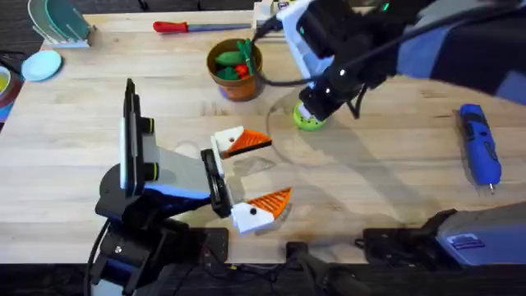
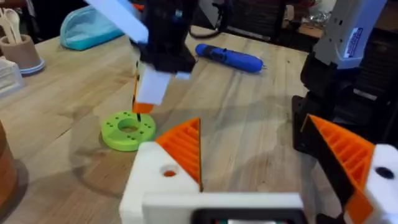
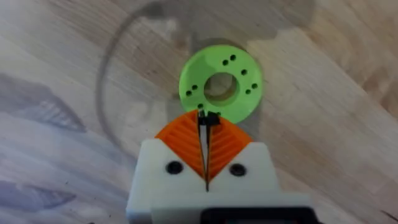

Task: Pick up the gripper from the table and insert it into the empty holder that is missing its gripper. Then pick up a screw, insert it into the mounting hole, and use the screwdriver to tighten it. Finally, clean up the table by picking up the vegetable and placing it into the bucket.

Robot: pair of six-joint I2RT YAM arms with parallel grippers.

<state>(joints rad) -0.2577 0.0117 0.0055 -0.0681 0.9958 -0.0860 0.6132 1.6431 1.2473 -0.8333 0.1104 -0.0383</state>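
Note:
My right gripper [image 1: 311,111] reaches in from the upper right and hovers just over a flat green ring-shaped disc [image 1: 309,121]. Its orange fingers [image 3: 186,140] are shut on a small dark screw [image 3: 205,116] at their tips. The left gripper [image 1: 278,168] stands open and holds nothing in the middle of the table [image 1: 386,189], both white blocks bearing orange fingers [image 2: 183,146]. The blue screwdriver [image 1: 479,144] lies at the right. The brown-orange bucket [image 1: 234,82] at the back holds green and red vegetable pieces [image 1: 233,59]. The loose gripper piece and an empty holder are out of view.
A red-handled tool [image 1: 177,26] lies along the far edge. A light blue object [image 1: 41,64] and a rack [image 1: 62,20] sit at the far left. In the left wrist view a beige cup [image 2: 18,53] stands at the table's edge.

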